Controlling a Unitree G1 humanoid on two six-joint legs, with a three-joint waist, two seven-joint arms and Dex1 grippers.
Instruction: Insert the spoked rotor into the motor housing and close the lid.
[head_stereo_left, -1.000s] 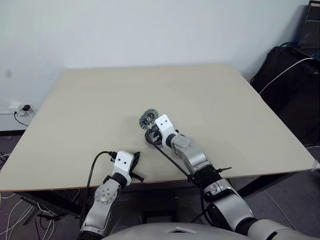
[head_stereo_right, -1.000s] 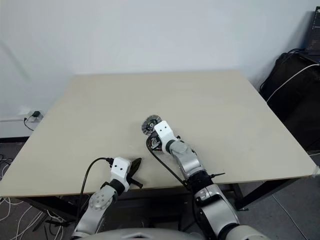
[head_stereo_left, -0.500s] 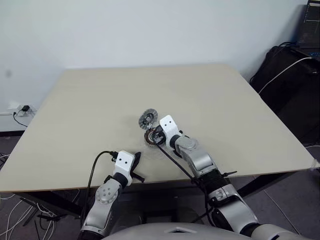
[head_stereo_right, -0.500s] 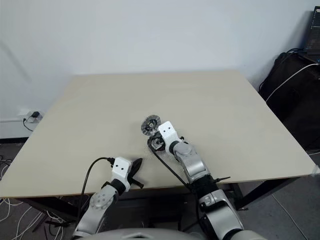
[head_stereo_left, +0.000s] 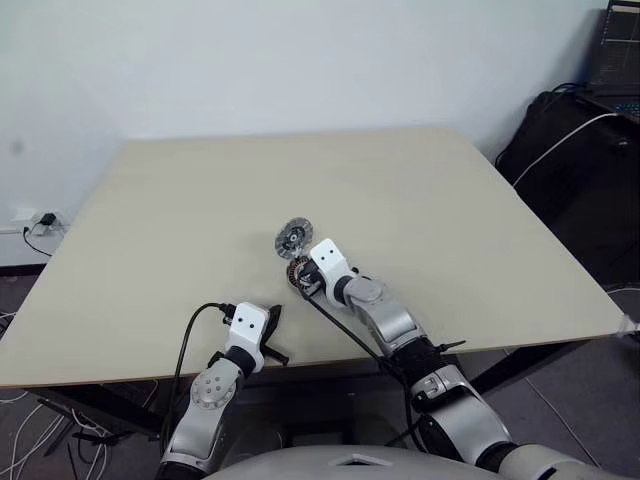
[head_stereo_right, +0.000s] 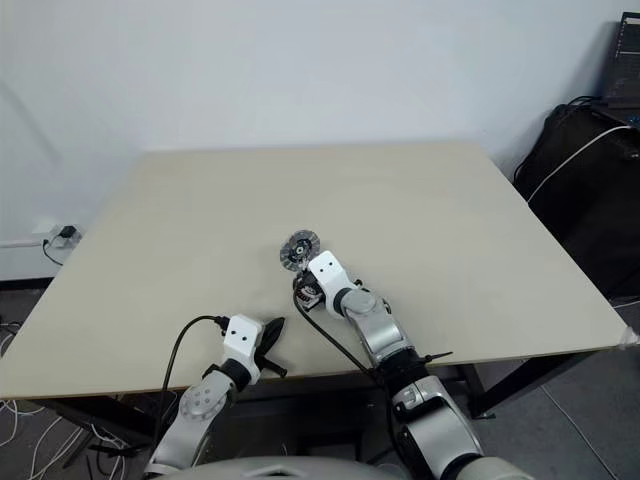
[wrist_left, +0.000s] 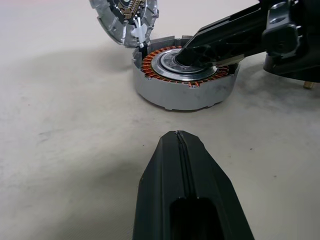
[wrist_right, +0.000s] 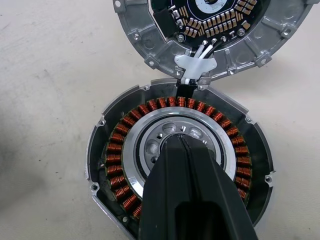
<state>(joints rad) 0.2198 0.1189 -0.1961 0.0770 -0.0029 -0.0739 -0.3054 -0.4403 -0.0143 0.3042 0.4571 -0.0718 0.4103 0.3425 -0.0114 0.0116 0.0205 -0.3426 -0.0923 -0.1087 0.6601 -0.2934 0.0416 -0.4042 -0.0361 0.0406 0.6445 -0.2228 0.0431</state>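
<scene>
Motor housing lying flat near the middle of the table, open face up, axis vertical; a ring of copper windings surrounds a pale metal centre with holes, which appears to be the rotor already seated. The lid stands tilted open at the housing's far edge, inner face with contacts showing, joined to it by short wires. Judged left to do: close the lid. Right gripper, fingers pressed together and empty, tip resting on the pale centre. Left gripper, fingers likewise closed and empty, near the table's front edge, pointing toward the housing.
</scene>
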